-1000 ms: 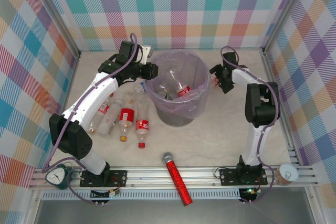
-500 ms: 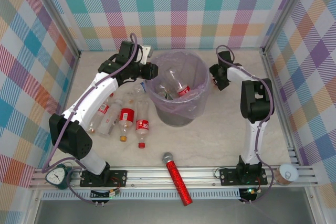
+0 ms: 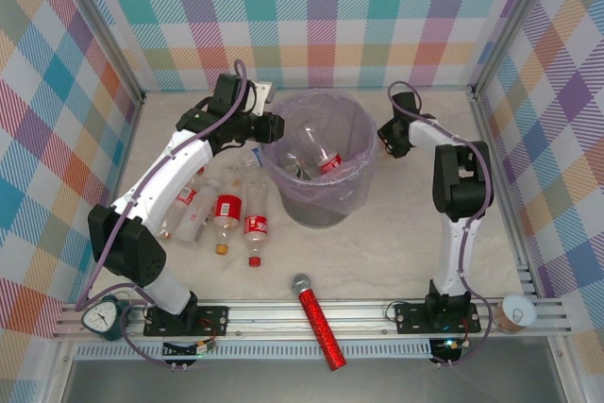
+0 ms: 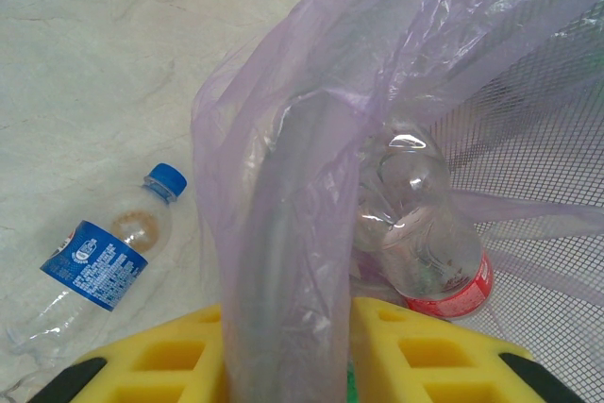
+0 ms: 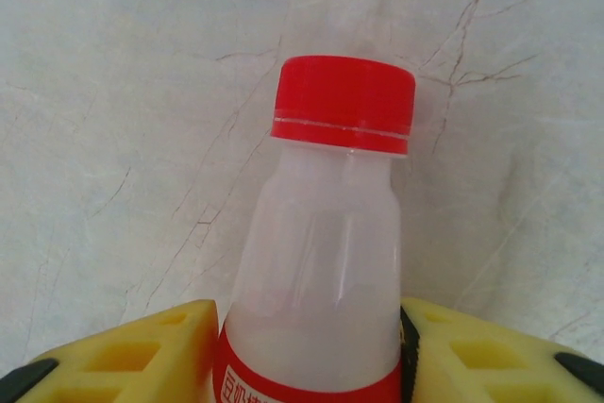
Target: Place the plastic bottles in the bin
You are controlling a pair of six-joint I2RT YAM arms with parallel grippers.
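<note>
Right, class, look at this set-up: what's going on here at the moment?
The left claw grips the rim of the round grey bin, which is lined with a lavender bag. The right claw, to the bin's right, is closed around a clear plastic bottle with a red cap. A few bottles lie inside the bin; several more bottles lie on the table to its left.
</note>
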